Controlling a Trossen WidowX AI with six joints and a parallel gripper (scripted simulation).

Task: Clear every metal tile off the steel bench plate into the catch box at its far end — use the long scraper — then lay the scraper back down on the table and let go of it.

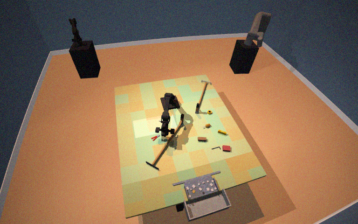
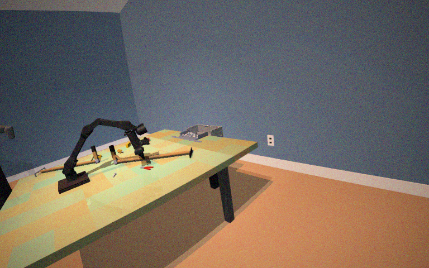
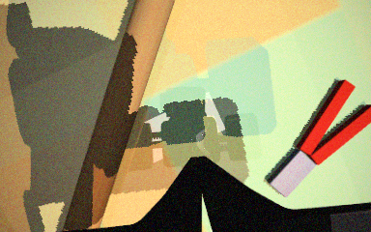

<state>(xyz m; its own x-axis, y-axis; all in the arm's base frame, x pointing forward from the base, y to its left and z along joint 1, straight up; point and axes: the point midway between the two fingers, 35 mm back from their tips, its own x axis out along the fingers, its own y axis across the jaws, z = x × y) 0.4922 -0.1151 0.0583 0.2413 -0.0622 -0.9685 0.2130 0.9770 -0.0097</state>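
My gripper is shut and empty, pointing down a little above the table beside the long scraper's handle. The long scraper lies slantwise on the table, its wide black blade toward the bench plate and its dark upright grip toward the arm's base. The steel bench plate bears several small pale tiles, an orange tile and a dark one. The catch box at its far end looks empty.
A second tool with a pale forked head lies right of the base in the top view. Red-handled pliers lie close to my gripper. A brown block, a red block and a yellow tool lie farther right.
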